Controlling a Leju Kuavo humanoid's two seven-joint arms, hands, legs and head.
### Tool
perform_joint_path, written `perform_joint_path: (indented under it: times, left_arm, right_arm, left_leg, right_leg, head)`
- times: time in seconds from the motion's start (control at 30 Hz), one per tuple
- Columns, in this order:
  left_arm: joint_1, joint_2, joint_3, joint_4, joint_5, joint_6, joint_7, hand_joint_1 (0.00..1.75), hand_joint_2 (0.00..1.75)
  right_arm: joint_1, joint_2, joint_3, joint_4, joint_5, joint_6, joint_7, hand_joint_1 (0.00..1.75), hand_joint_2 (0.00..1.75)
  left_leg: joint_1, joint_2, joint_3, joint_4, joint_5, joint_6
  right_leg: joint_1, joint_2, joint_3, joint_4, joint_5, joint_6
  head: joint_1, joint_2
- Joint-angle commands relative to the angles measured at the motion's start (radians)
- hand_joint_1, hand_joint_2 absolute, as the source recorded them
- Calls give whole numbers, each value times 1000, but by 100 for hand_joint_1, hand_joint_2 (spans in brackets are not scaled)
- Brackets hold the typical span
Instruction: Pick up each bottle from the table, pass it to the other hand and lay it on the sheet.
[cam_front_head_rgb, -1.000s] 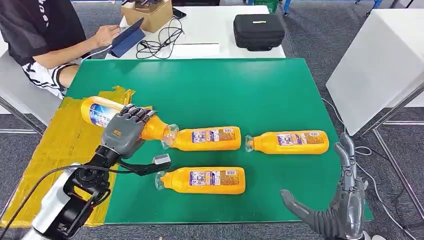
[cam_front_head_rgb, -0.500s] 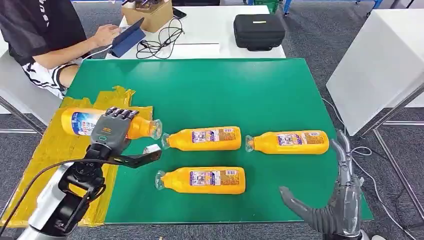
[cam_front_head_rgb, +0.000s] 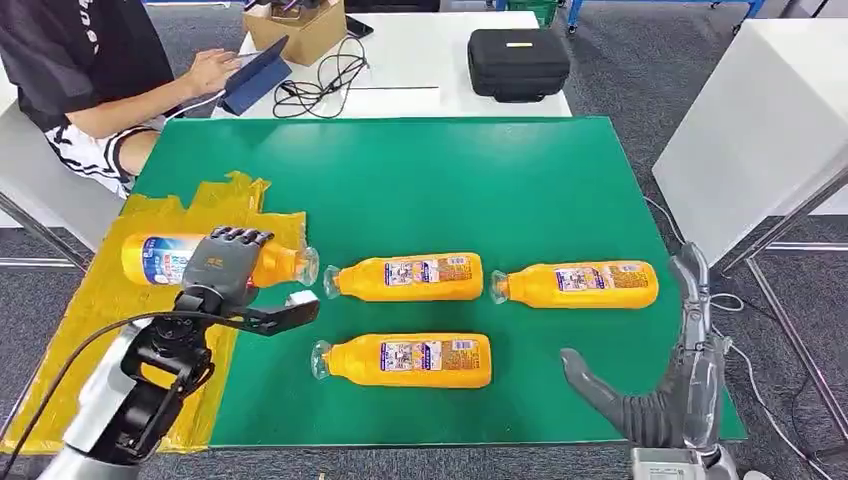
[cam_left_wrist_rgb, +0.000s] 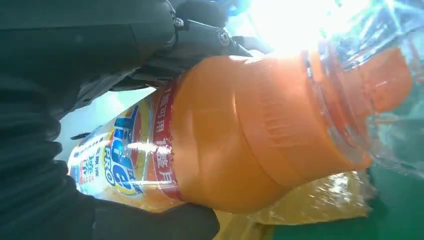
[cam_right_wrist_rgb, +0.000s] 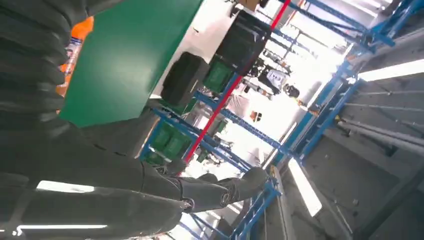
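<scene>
My left hand (cam_front_head_rgb: 222, 262) grips an orange detergent bottle (cam_front_head_rgb: 155, 258) around its upper half, with the thumb closed against it. The bottle lies sideways over the yellow sheet (cam_front_head_rgb: 110, 320), cap toward the green mat. The left wrist view has the same bottle (cam_left_wrist_rgb: 240, 135) close up, with dark fingers (cam_left_wrist_rgb: 200, 35) wrapped over it. Three more orange bottles lie flat on the green mat (cam_front_head_rgb: 450, 180): one in the middle (cam_front_head_rgb: 405, 277), one to its right (cam_front_head_rgb: 575, 284), one nearer me (cam_front_head_rgb: 405, 360). My right hand (cam_front_head_rgb: 680, 400) hangs open beyond the mat's near right corner, holding nothing.
A person sits at the far left with a tablet (cam_front_head_rgb: 255, 75). On the white table behind stand a black case (cam_front_head_rgb: 517, 62), cables (cam_front_head_rgb: 320, 85) and a cardboard box (cam_front_head_rgb: 300, 25). A white panel (cam_front_head_rgb: 760, 130) stands to the right.
My left hand has carried the bottle leftward, further over the yellow sheet, then lowered it slightly. The right hand barely shifted.
</scene>
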Motion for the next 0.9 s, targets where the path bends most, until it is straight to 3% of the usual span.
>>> perform_joint_path:
  times: [0.03, 0.37, 0.57, 0.9]
  left_arm:
    - [-148, -94, -59, 345, 3, 22, -23, 175, 175]
    - [-191, -114, -49, 479, 21, 39, -50, 175, 175]
    - [-245, -133, 23, 630, 32, 103, 3, 175, 175]
    - [-249, -131, 26, 630, 33, 104, 2, 175, 175]
  right_arm:
    - [-81, 77, -53, 78, 11, 29, 19, 0, 175]
    - [-106, 108, -64, 78, 28, 68, 30, 0, 175]
    - [-109, 162, -107, 52, 67, 129, 51, 0, 175]
    - [-111, 161, -109, 50, 68, 131, 52, 0, 175]
  left_leg:
    - [0, -2, 3, -1, 0, -1]
    - [1, -1, 3, 0, -1, -1]
    - [0, -1, 3, -1, 0, -1]
    - [0, 0, 1, 0, 0, -1]
  right_leg:
    - [0, -3, 4, -2, 0, 1]
    - [1, -3, 4, -1, -1, 1]
    - [1, -2, 4, -1, 0, 1]
    - [1, -1, 2, 0, 0, 1]
  head:
    - [0, 0]
    - [0, 0]
    - [0, 0]
    - [0, 0]
